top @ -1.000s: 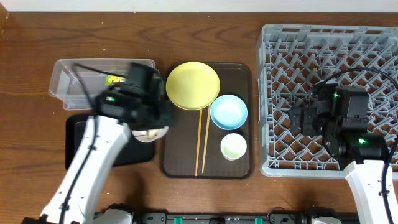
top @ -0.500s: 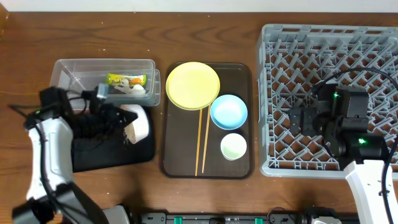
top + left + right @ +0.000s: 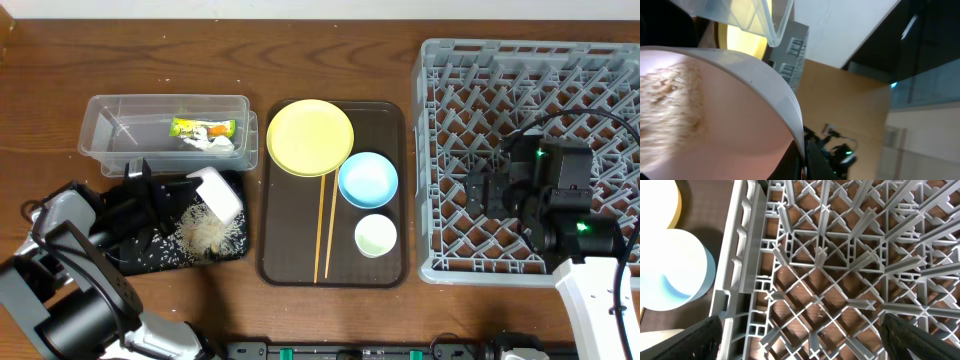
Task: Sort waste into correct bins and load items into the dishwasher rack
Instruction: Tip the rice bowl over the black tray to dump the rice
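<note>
Rice grains (image 3: 205, 232) speckle the flat black tray (image 3: 237, 251) beneath a tipped white bowl (image 3: 218, 192).

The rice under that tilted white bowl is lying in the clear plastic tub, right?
Not in the clear plastic tub. The overhead view shows the loose white rice scraps on the flat black rectangular tray, beneath the tilted white bowl.

A dark brown serving tray (image 3: 288, 230) lies on the wooden table (image 3: 330, 50)
</note>
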You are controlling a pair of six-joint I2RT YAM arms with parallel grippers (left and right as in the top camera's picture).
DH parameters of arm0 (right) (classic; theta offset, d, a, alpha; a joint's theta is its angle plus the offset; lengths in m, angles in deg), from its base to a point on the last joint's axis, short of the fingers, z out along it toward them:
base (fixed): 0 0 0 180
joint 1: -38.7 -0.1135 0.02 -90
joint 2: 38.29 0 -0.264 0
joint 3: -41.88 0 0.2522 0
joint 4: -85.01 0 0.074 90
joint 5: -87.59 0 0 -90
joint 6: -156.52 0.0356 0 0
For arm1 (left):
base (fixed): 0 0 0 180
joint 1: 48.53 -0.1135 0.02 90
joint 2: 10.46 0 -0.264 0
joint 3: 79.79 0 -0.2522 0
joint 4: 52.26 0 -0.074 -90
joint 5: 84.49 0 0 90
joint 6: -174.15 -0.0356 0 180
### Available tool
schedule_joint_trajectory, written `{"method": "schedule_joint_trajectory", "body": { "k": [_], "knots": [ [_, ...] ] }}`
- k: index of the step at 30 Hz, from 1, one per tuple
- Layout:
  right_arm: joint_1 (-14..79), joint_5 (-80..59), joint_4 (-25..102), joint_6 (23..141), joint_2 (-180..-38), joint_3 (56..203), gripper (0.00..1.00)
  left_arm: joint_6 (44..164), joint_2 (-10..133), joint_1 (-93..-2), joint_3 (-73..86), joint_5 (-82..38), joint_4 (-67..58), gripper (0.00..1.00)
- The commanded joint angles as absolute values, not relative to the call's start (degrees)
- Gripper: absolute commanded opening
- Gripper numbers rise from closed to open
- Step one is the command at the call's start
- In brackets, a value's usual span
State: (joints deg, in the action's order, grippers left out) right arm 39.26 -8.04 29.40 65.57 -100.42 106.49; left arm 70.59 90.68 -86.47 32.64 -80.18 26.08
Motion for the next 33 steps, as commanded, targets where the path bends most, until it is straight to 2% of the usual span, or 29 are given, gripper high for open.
{"method": "schedule_joint_trajectory", "body": {
  "k": [1, 10, 18, 33],
  "knots": [
    [38.52, -8.48, 29.21, 64.74, -100.29, 107.76, 0.99, 70.05, 92.12, -87.58, 32.82, -84.09, 27.37, 0.06],
    [38.52, -8.48, 28.99, 64.74, -100.29, 107.76, 0.99, 71.07, 92.08, -91.19, 32.82, -84.64, 27.26, 0.06],
    [38.52, -8.46, 28.51, 64.74, -100.29, 107.76, 0.99, 56.1, 91.97, -91.56, 32.82, -80.83, 26.19, 0.06],
    [38.52, -8.48, 28.44, 64.74, -100.29, 107.76, 0.99, 58.0, 91.99, -91.54, 32.82, -78.84, 23.54, 0.06]
  ]
}}
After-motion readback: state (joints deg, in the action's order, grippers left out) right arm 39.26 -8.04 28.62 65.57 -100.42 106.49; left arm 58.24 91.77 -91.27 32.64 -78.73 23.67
